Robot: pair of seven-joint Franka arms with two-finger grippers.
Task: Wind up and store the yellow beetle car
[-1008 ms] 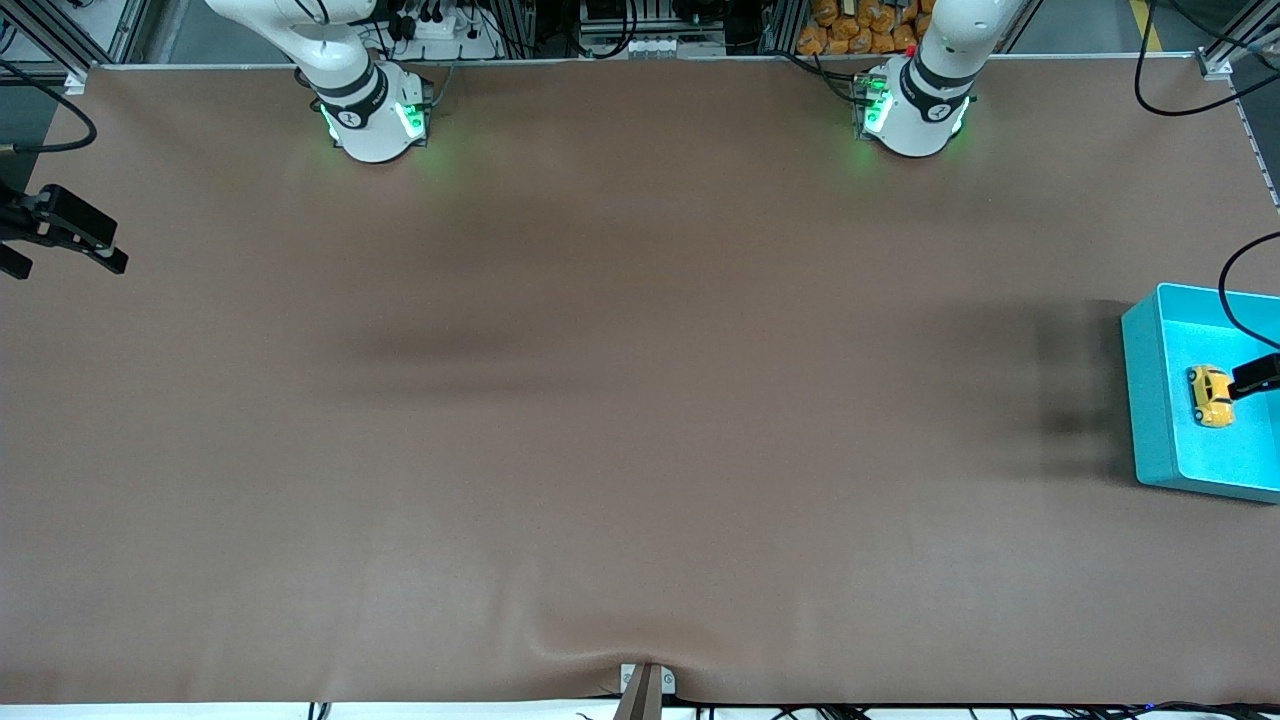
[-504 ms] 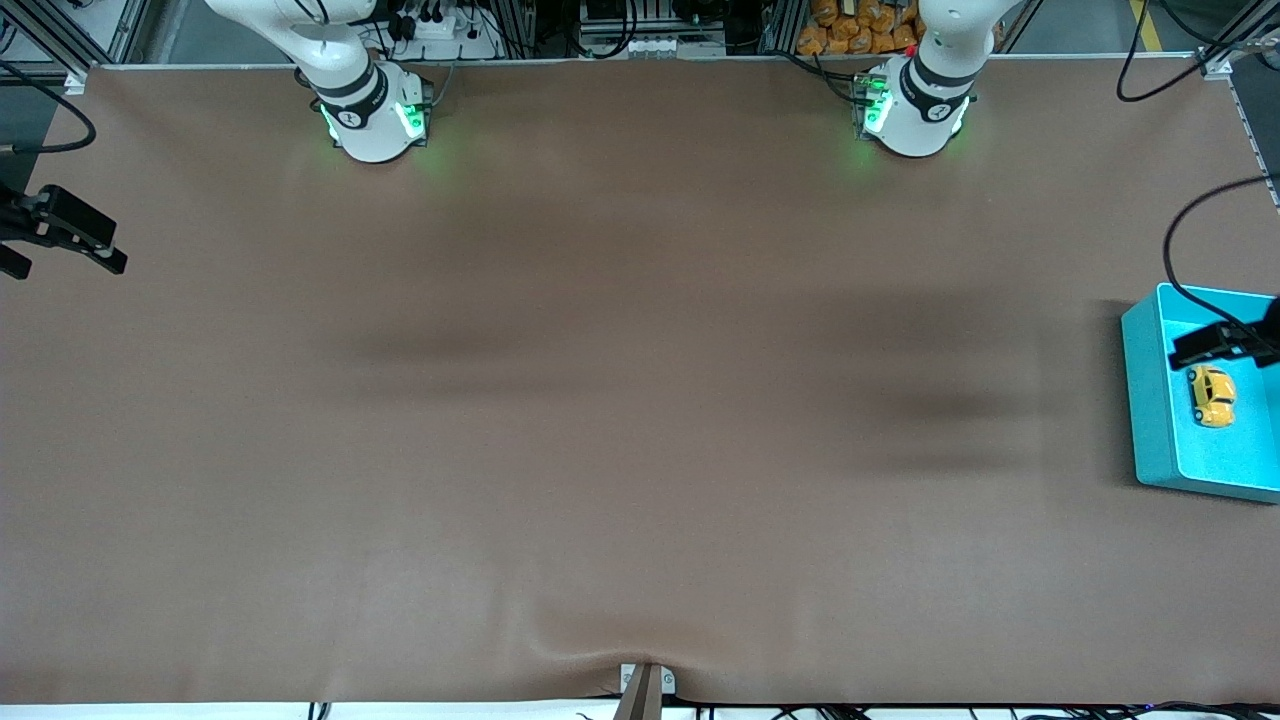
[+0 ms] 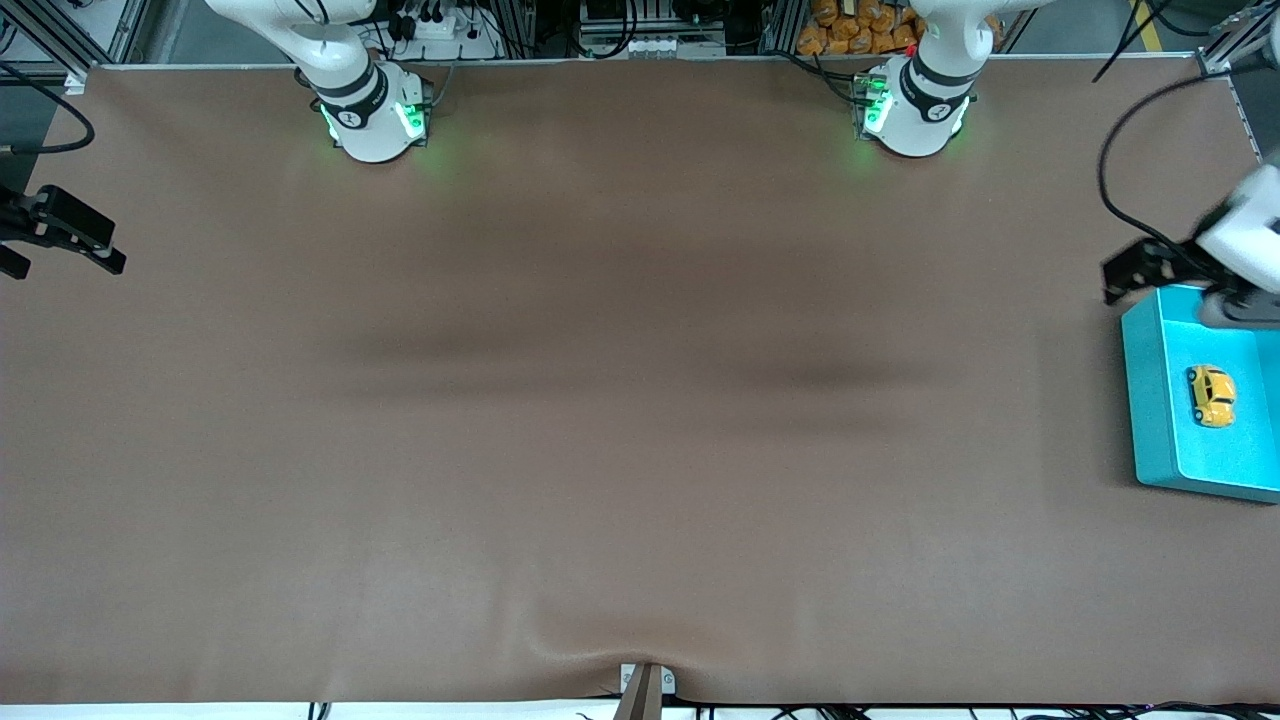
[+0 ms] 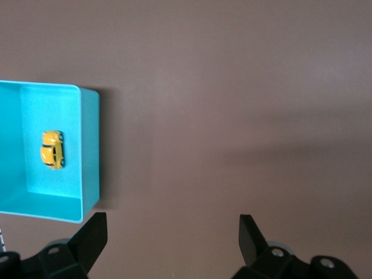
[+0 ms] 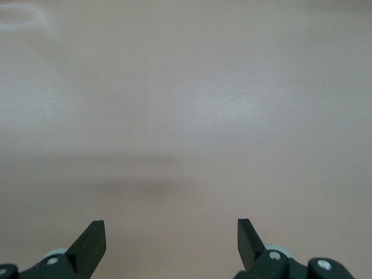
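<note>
Yellow beetle car is lying inside the teal bin at the left arm's end of the tabletop, sitting on the bin's floor near the middle, apart from the walls and touched by nothing. Judging from that, the storing part of the job is looking finished: the toy is in its container and no jaws are gripping it. Whether it has been wound I cannot tell from where things lie now; nothing about the little car shows it either way. The left gripper is hanging in the air over the bin's corner toward the robots' bases and the bare brown tabletop beside it, and in the left wrist view its jaws are standing wide apart with nothing between them, the car and the bin showing well off from them. In the front view the arm is looking smeared, so its exact pose is hard to read. The right gripper is waiting at the right arm's end of the tabletop, jaws spread and empty, with only plain surface under it. What is left, as I judge it, is little more than the left arm clearing away from the bin.
</note>
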